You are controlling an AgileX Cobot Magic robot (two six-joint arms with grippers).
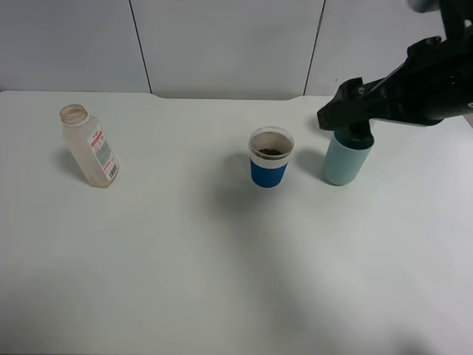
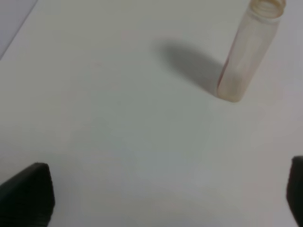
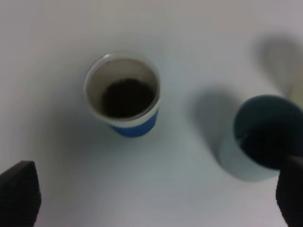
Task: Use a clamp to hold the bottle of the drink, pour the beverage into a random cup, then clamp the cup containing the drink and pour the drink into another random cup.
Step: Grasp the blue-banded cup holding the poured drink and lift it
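The bottle (image 1: 89, 148) stands open on the left of the table and looks nearly empty; it also shows in the left wrist view (image 2: 246, 52). The blue-banded cup (image 1: 267, 171) stands mid-table with dark brown beverage (image 1: 270, 152) in its bottom, which also shows in the right wrist view (image 3: 127, 97). My right gripper (image 1: 336, 111) hangs open above and between this cup (image 3: 135, 127) and the teal cup (image 3: 258, 142), holding nothing; in the right wrist view (image 3: 154, 196) its fingertips are far apart. My left gripper (image 2: 161, 194) is open and empty, well short of the bottle.
The teal cup (image 1: 346, 161) stands right of the blue cup, partly under the right arm; its inside is dark and I cannot tell what it holds. The white table (image 1: 222, 281) ends at a grey wall behind. The left arm is outside the exterior view.
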